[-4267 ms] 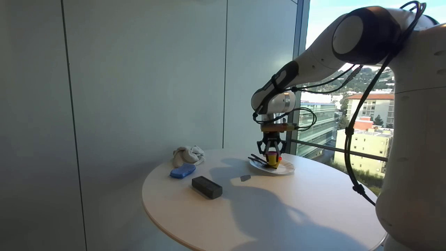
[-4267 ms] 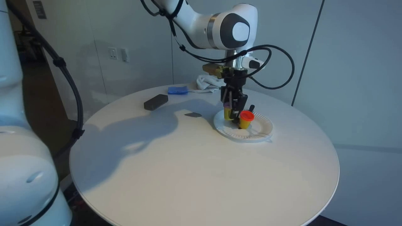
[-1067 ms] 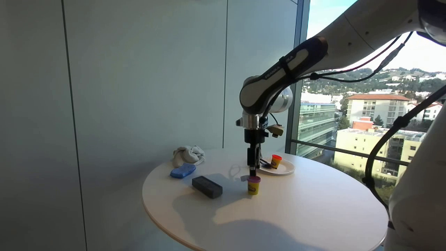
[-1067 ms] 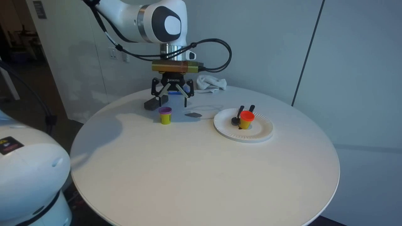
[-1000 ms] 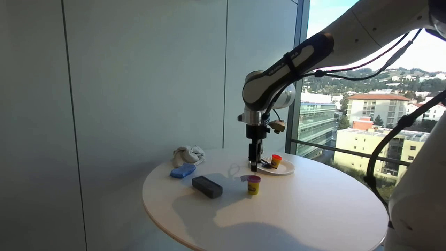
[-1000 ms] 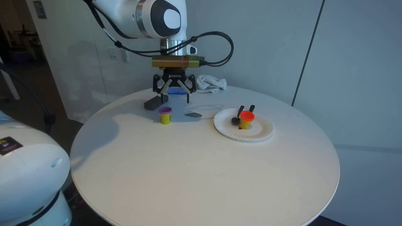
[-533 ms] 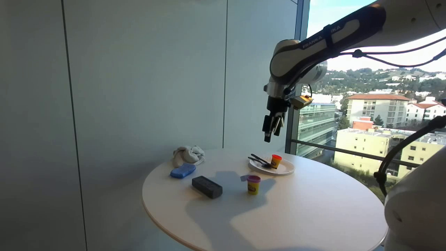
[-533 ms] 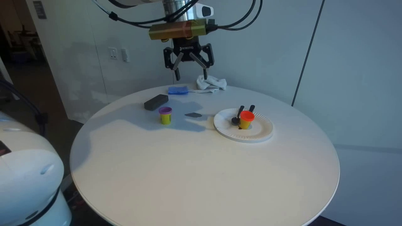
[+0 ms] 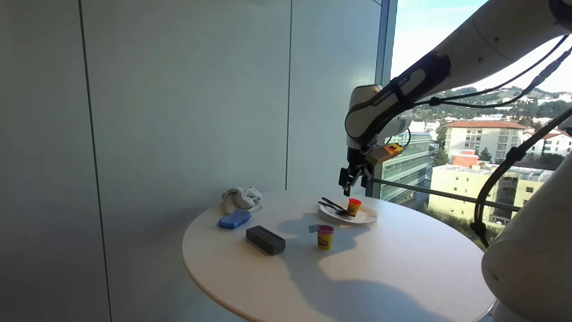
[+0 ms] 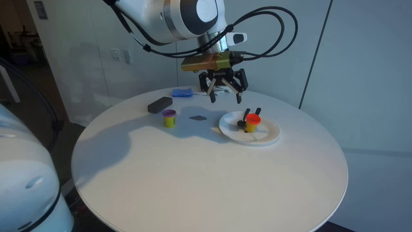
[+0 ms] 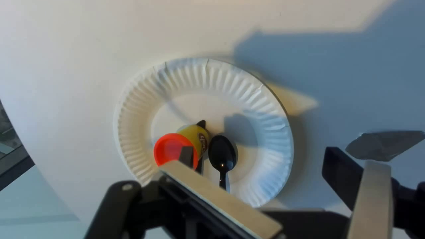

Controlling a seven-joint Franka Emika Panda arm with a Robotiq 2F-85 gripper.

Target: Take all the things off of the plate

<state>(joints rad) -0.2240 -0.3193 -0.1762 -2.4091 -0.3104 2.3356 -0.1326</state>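
The white paper plate (image 11: 202, 74) holds a yellow tub (image 11: 196, 134) with a red lid, upright. Beside the tub lies a black spoon (image 11: 221, 154), its handle partly hidden by my finger in the wrist view. A second black utensil (image 10: 258, 111) runs behind or under the tub; its shape is mostly hidden. A yellow tub with a purple lid (image 10: 169, 120) stands upright on the table, off the plate. My gripper (image 10: 225, 100) hangs tilted above the plate's near-wall side, wide open with nothing between its fingers.
A dark grey block (image 9: 265, 240) lies on the round table (image 10: 206, 180), with a blue sponge-like item (image 9: 234, 219) and a crumpled pale cloth (image 9: 241, 199) near the wall. A flat grey patch (image 10: 198, 118) shows between the purple-lidded tub and the plate.
The purple-lidded tub went from the plate to the table and was let go. Since then my open gripper has risen, swung over towards the plate, tilted and come down somewhat.
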